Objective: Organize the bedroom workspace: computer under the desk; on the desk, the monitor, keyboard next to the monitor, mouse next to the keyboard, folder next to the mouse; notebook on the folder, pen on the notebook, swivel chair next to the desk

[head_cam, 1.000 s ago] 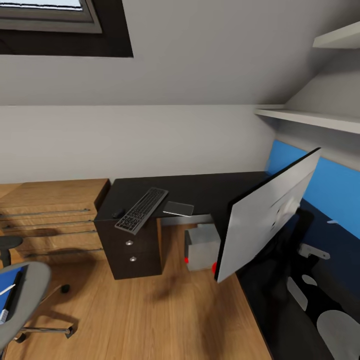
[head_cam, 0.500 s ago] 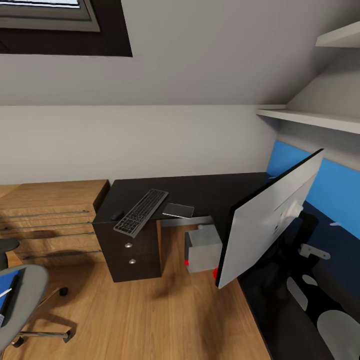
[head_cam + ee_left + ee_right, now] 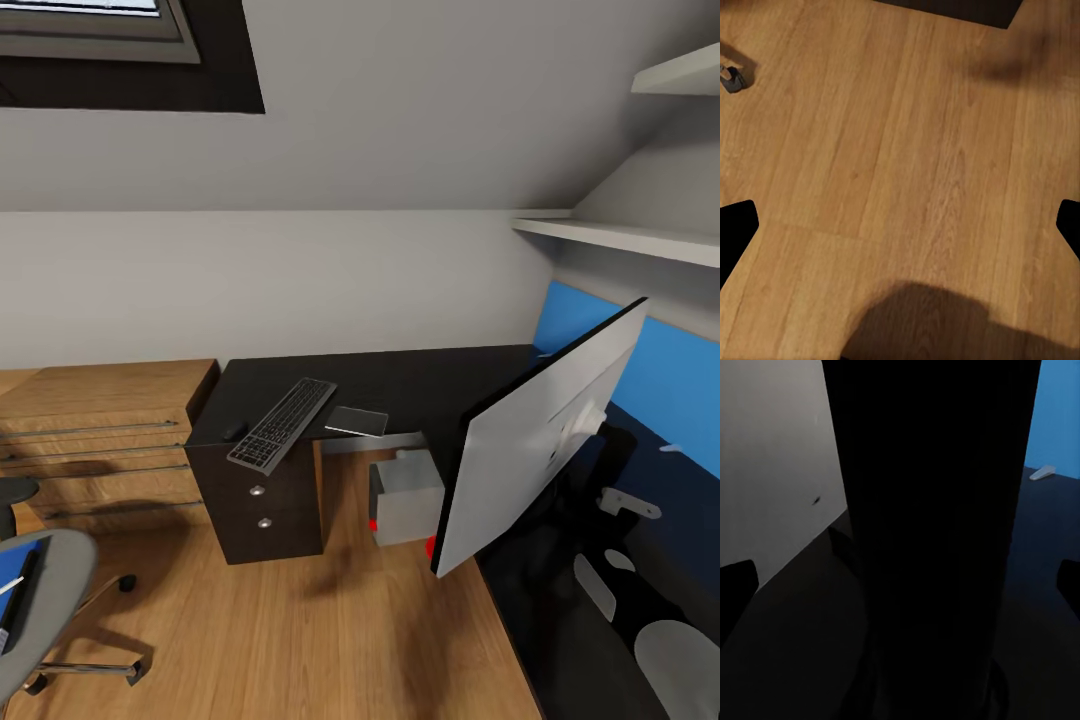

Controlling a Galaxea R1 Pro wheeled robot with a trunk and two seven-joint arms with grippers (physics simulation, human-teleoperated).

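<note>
The monitor is leaning at the frame's right, near the worktop edge, with the right tool gaping wide around its dark bulk, so a nudge is likely risking a topple.

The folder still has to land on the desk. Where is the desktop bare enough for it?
The desk is bare behind and right of the notebook, up to the monitor. Its left end is crowded by the keyboard and mouse.
</note>
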